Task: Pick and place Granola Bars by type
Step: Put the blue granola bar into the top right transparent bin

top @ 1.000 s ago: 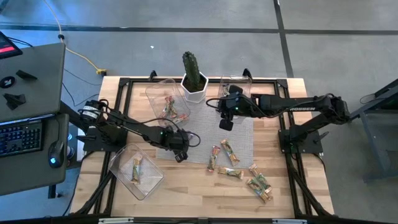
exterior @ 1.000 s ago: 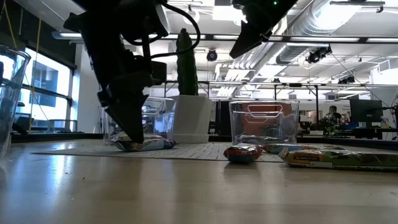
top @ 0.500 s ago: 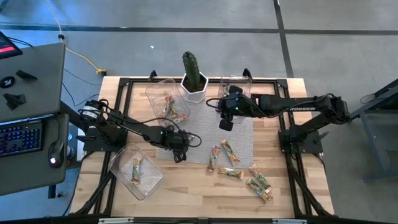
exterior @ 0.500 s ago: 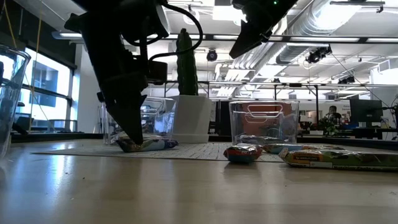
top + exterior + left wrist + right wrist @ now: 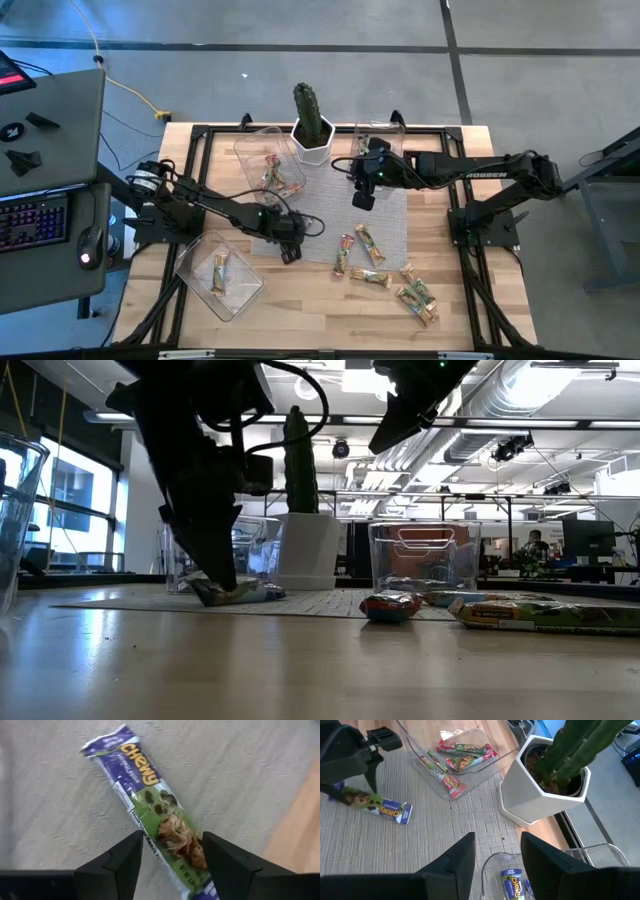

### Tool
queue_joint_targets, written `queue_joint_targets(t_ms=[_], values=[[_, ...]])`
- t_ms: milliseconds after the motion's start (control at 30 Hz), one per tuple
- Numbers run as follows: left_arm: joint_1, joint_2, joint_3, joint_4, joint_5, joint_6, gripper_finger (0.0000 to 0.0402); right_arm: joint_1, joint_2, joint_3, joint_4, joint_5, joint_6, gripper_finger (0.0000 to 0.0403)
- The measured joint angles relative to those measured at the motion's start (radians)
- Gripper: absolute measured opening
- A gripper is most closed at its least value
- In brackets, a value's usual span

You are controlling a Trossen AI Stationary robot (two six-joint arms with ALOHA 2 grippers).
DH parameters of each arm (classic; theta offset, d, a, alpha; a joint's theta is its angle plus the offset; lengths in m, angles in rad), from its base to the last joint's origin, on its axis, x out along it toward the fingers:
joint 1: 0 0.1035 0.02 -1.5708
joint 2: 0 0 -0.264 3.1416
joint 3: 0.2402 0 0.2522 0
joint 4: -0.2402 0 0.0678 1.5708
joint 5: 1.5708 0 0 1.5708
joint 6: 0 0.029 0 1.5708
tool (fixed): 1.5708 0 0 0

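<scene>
Granola Bars [image 5: 385,272] lie scattered in the lower middle and lower right of the high view, some on the grey mat [image 5: 330,215], some on the bare wood of the counter [image 5: 320,315]. One purple-wrapped bar [image 5: 150,805] lies flat on the mat, with the left gripper [image 5: 170,852] lowered over one end, fingers apart on either side of the wrapper and not yet pinching it. To do this pick well, I judge the fingers should close across the bar's narrow width, low enough to catch the bar itself and not just the slippery film, then lift straight up so the mat is not dragged along.

The right gripper [image 5: 363,196] hangs in the upper middle of the high view, raised above the mat, fingers spread and empty; it waits beside a clear tub [image 5: 520,875] that already holds a purple bar, which looks like the proper home for this one. Another tub [image 5: 268,160], upper left of centre, holds red-wrapped bars, and a third tub [image 5: 218,275], lower left, holds one bar.

A cactus [image 5: 308,105] in a white pot [image 5: 312,140] stands between the two upper tubs, so a carry toward the purple tub should pass clear of it and of the waiting right arm.
</scene>
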Motion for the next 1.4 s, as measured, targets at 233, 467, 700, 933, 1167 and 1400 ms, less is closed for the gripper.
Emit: queue_joint_targets(t_ms=[233,467,700,933,1167,1400], values=[[0.000,0.000,0.000,0.016,0.031,0.005,0.0133,0.000,0.000,0.000,0.000,0.000,0.000,0.0142],[0.000,0.000,0.000,0.017,0.033,0.004,0.0064,0.000,0.000,0.000,0.000,0.000,0.000,0.0142],[0.000,0.000,0.000,0.017,0.027,0.004,0.0020,0.000,0.000,0.000,0.000,0.000,0.001,0.0141],[0.000,0.000,0.000,0.017,0.025,-0.001,0.0001,0.000,0.000,0.000,0.000,0.000,0.002,0.0140],[0.000,0.000,0.090,0.012,0.000,0.041,0.0000,0.000,0.000,0.000,-0.001,-0.021,0.001,0.0140],[0.033,-0.001,0.254,-0.036,-0.061,0.173,0.0000,0.016,-0.064,0.000,-0.120,0.111,0.052,0.0140]])
